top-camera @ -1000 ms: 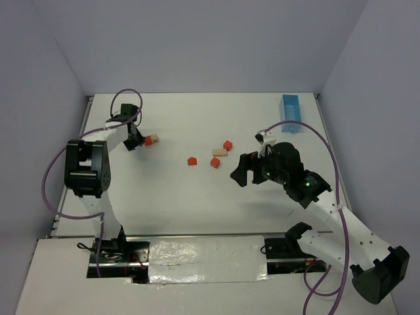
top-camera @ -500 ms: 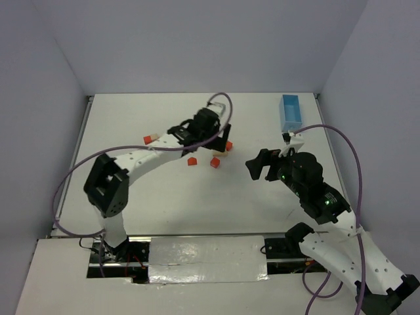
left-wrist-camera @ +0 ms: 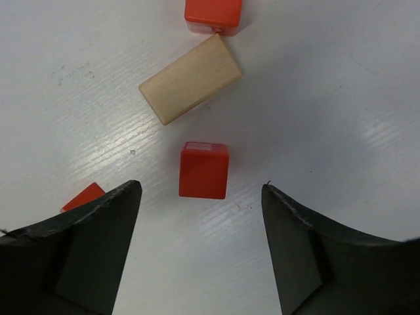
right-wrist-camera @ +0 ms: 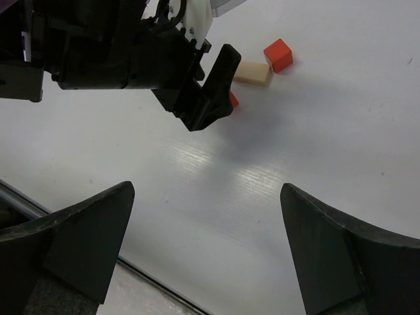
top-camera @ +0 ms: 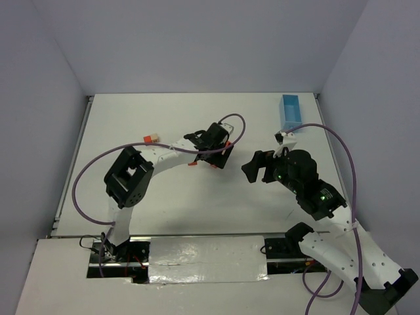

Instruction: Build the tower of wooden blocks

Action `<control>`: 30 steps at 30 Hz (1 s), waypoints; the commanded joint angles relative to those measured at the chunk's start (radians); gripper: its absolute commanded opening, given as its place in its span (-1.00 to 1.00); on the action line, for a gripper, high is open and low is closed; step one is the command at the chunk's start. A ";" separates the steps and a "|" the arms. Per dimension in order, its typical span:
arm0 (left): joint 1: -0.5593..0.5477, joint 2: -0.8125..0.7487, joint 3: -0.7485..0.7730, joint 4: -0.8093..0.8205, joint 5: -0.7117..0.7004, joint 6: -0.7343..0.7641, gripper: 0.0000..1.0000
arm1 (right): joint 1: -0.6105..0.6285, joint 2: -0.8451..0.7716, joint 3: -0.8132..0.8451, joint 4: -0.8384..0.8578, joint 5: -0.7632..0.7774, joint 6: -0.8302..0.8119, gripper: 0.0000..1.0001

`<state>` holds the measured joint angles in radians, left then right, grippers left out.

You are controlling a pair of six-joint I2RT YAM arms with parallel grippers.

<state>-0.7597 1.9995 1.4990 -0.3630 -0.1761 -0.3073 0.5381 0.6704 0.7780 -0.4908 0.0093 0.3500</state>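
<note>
Nearest red cube [left-wrist-camera: 204, 170]: flat on the table, centred in the gap of the left gripper [left-wrist-camera: 200, 209], level with its fingertips and touching neither finger.
Tan bar [left-wrist-camera: 190, 79]: just beyond that cube as the left gripper looks at it, lying skew, a small gap between the two.
Far red cube [left-wrist-camera: 212, 13]: past the tan bar, right at the bar's far corner; I cannot tell whether they touch.
Fourth red block [left-wrist-camera: 83, 196]: beside the finger at the left of the wrist view, partly hidden by it.
Red and tan pair [top-camera: 152, 138]: two small blocks side by side, well behind the left gripper, beside its forearm.
Left gripper state: jaws spread wide, nothing held, pointing down over the cluster.
Right gripper [right-wrist-camera: 207, 191]: jaws as wide as they go, empty, facing the left gripper, near it but apart.
Light-blue tray [top-camera: 289, 113]: beyond the right gripper at the far right of the table [top-camera: 197, 118], well apart from the blocks.
</note>
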 commanded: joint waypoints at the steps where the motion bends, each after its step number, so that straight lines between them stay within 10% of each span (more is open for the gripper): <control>1: -0.001 0.030 0.020 0.016 0.026 0.031 0.69 | -0.003 0.009 0.000 0.032 -0.031 -0.014 1.00; 9: -0.001 0.077 0.036 0.024 0.041 0.030 0.32 | -0.003 0.009 -0.002 0.037 -0.045 -0.020 0.99; 17: 0.000 0.084 0.067 0.009 0.014 0.019 -0.77 | -0.001 0.014 -0.005 0.043 -0.068 -0.025 0.99; 30: 0.179 -0.123 0.012 -0.114 -0.126 -0.139 -0.90 | -0.001 0.017 -0.008 0.044 -0.091 -0.028 0.99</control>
<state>-0.7086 1.9976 1.5288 -0.4255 -0.2249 -0.3565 0.5381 0.6903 0.7776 -0.4866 -0.0677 0.3386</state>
